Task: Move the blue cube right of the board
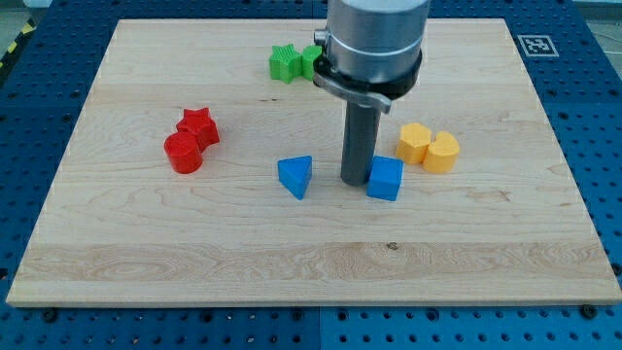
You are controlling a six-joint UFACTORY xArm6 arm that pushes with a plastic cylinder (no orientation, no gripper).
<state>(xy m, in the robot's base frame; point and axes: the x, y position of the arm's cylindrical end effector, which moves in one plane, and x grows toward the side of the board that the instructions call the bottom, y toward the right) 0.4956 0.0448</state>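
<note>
The blue cube [385,179] lies on the wooden board [311,262] just right of centre. My tip [354,182] stands on the board touching the cube's left side. A blue triangular block [295,176] lies a short way to the tip's left. The arm's grey body hangs over the board's top middle.
Two yellow blocks [429,148] lie together to the upper right of the blue cube. A red star [198,126] and a red cylinder [183,153] lie together at the view's left. Two green blocks [293,62] sit near the top, partly behind the arm.
</note>
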